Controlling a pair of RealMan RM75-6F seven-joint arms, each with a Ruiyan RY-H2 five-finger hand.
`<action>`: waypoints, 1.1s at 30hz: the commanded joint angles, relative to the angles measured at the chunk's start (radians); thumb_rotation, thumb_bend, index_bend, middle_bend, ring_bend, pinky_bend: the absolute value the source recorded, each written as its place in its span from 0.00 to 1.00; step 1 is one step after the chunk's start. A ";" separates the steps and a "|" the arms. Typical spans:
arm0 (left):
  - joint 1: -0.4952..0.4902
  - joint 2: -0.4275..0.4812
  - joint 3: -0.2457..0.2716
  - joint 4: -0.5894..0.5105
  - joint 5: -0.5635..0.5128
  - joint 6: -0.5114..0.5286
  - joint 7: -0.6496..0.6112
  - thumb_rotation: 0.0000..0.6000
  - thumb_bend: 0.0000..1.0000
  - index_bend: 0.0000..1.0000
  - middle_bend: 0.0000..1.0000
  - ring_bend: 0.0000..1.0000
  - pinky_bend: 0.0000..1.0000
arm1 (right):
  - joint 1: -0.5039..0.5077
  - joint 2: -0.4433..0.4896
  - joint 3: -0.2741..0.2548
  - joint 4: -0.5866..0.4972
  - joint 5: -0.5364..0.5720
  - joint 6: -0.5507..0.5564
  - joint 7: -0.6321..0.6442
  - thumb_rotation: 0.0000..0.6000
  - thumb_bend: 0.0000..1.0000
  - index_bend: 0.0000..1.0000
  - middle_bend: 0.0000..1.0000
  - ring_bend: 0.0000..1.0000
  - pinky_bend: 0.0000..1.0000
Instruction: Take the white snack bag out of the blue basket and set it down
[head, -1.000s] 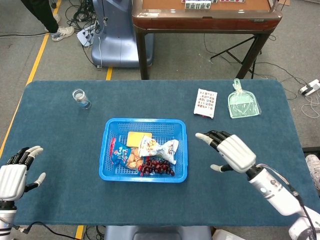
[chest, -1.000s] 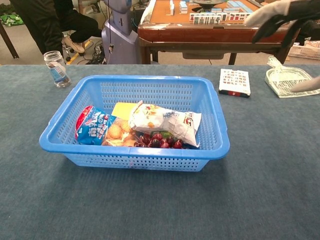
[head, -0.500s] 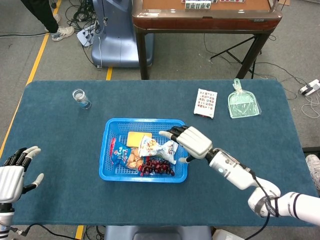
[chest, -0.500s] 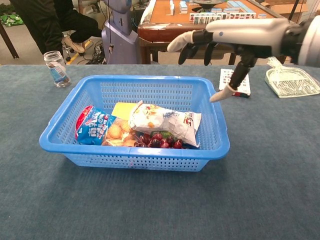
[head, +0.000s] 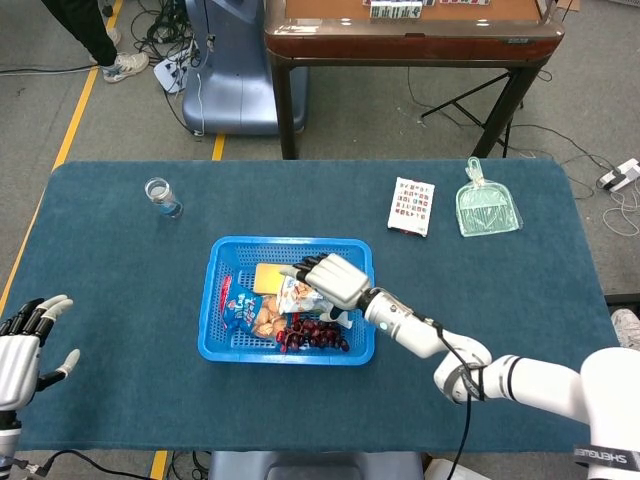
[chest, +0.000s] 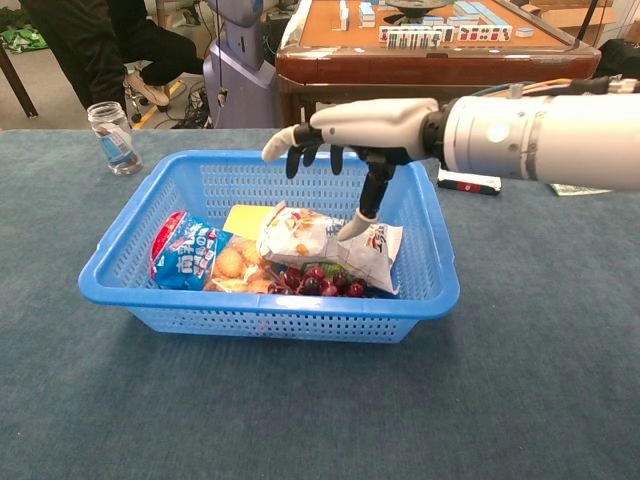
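White bag (chest: 325, 240) lies inside the blue basket (chest: 140, 255), right of center, resting partly on the cherries (chest: 318, 282) at the basket's near side. I have the right hand (chest: 360, 125) over the basket, palm down, fingers spread and pointing left; the thumb reaches down and its tip looks to touch the bag's top, though I can't tell from the chest view if it truly presses. Nothing is gripped; the hand is open. From the head view the right hand (head: 330, 280) covers the bag's right portion, with the bag (head: 297, 295) showing just left of it. Also in the basket (head: 218, 345): a blue snack pack (chest: 183, 250) at the left with cookies showing through its clear part, and a yellow item (chest: 247, 219) behind the bag toward the far wall. Left hand (head: 20, 345) sits at the near left corner of the table, well apart from the basket, fingers spread, holding nothing. On the blue tablecloth (head: 120, 290): a small jar (head: 160, 196) far left, a white patterned box (head: 411, 205) beyond the basket to the right, and a green dustpan (head: 486, 207) just right of the box. A wooden table (head: 410, 30) stands behind.
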 joint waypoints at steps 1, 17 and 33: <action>0.003 0.000 0.000 0.005 -0.003 0.000 -0.006 1.00 0.27 0.26 0.21 0.16 0.25 | 0.026 -0.039 -0.009 0.041 0.021 -0.024 -0.016 1.00 0.05 0.10 0.23 0.18 0.29; 0.018 -0.001 0.005 0.026 -0.004 0.006 -0.037 1.00 0.27 0.26 0.21 0.16 0.24 | 0.072 -0.174 -0.047 0.231 0.101 -0.061 -0.049 1.00 0.20 0.19 0.29 0.25 0.36; 0.016 -0.004 -0.002 0.032 0.001 0.007 -0.042 1.00 0.27 0.26 0.21 0.16 0.24 | 0.008 -0.100 -0.020 0.170 -0.012 0.201 0.121 1.00 0.46 0.54 0.51 0.51 0.71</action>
